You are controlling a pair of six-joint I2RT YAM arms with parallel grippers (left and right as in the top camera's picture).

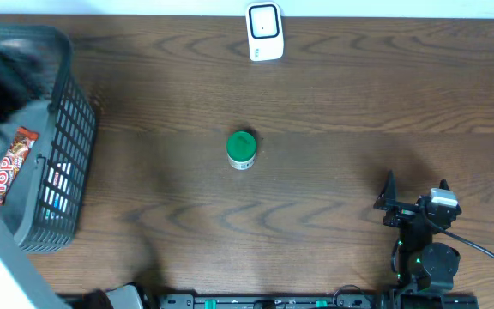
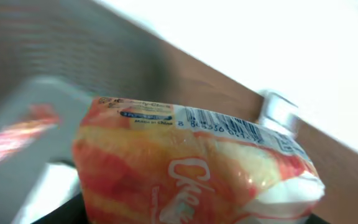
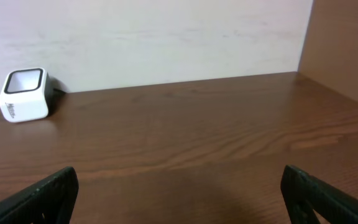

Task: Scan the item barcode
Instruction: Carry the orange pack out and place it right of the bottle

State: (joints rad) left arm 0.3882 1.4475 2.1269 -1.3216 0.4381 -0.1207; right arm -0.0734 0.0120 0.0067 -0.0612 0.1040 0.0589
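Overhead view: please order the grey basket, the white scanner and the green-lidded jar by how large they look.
1. grey basket, by far the largest, though partly cut off by the frame.
2. white scanner.
3. green-lidded jar, about half the size of the scanner.

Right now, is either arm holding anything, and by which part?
Left gripper appears to hold the orange snack packet from below; its fingers are hidden. Right gripper is open, empty.

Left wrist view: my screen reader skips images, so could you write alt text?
An orange-and-white snack packet fills much of the frame, its barcode along the top edge. Behind it, blurred: a grey basket, brown table and white scanner.
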